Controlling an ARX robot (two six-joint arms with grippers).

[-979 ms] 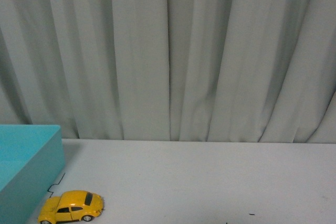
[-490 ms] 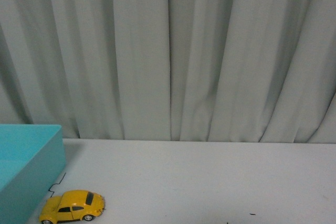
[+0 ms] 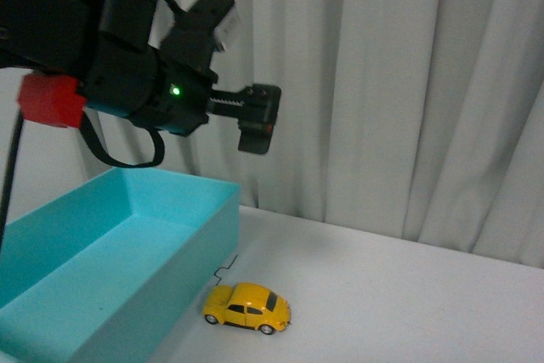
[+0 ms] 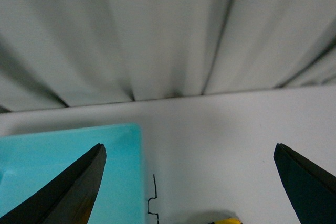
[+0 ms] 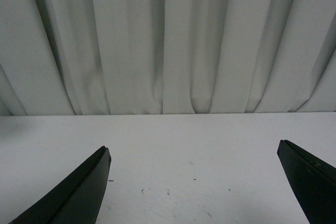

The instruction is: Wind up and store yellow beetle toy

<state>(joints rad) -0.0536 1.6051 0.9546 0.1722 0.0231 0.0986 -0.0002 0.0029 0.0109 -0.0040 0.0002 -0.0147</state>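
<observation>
Curtains (image 3: pixel 408 82) back the white table (image 3: pixel 408 295), yellow beetle toy (image 3: pixel 247 308) beside teal bin (image 3: pixel 204 244); left gripper (image 4: pixel 189 148) and right gripper (image 5: pixel 194 150) splayed.

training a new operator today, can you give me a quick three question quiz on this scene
1. True or false: the yellow toy car lies inside the blue bin.
2. The left gripper has its jaws: A) open and empty, B) shut on the car, C) shut on nothing.
3. Fill in: in the front view the car stands on the table, just to the ____ of the bin.

Key: 1 false; 2 A; 3 right.
</observation>
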